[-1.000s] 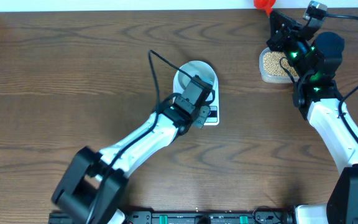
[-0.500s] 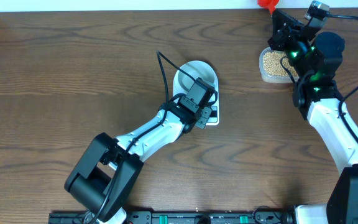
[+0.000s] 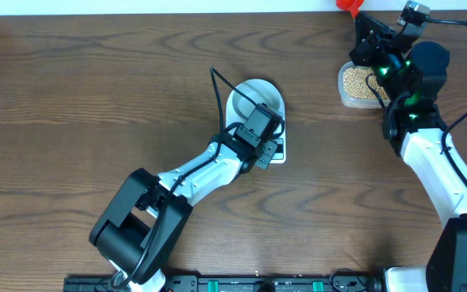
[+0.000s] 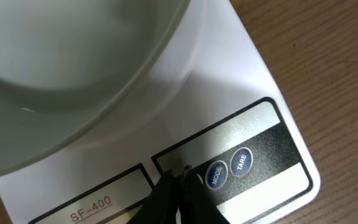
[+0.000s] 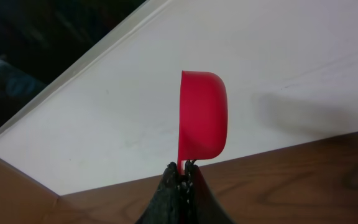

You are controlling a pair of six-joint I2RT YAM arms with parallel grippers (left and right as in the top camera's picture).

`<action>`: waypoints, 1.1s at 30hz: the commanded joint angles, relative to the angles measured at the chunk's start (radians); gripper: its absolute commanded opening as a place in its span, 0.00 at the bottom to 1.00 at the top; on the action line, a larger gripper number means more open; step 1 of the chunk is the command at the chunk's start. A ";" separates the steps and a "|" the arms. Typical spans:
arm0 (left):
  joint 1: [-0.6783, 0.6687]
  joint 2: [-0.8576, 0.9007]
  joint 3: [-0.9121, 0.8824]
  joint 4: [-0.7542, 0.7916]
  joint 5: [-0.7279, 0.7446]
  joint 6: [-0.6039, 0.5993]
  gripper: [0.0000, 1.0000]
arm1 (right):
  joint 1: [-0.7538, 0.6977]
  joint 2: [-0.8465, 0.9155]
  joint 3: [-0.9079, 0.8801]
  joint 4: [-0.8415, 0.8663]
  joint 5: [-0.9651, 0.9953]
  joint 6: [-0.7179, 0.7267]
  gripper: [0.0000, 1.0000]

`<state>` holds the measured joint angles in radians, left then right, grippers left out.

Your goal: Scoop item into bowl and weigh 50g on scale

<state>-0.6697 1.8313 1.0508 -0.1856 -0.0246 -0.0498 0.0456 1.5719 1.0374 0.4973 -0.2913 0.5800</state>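
Note:
The pale bowl [image 3: 254, 97] stands on the white scale [image 3: 278, 154], mid-table. It holds nothing that I can see in the left wrist view, where the bowl [image 4: 61, 74] fills the upper left above the scale [image 4: 241, 74]. My left gripper [image 4: 180, 177] is shut, its tips resting on the scale's control strip just left of the MODE button [image 4: 217, 175]. At the far right my right gripper [image 5: 183, 168] is shut on the handle of a red scoop [image 5: 202, 121], held up beyond the table's back edge. The beans [image 3: 353, 79] lie in a clear container beside that arm.
A TARE button [image 4: 242, 162] sits right of MODE. The red scoop [image 3: 346, 6] hangs at the back edge, behind the bean container [image 3: 355, 101]. The right arm [image 3: 428, 162] runs along the right side, and the left arm [image 3: 193, 174] crosses the table's middle diagonally.
The left arm's lower links have swung to the right while its gripper came down onto the scale's control strip. The right arm and scoop have not moved.

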 commanded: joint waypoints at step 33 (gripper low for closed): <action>-0.010 0.089 -0.003 -0.014 0.043 0.024 0.07 | 0.009 0.005 0.028 -0.019 -0.038 -0.017 0.01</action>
<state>-0.6811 1.8587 1.0538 -0.1822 0.0010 -0.0250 0.0471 1.5719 1.0374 0.4816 -0.3035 0.5800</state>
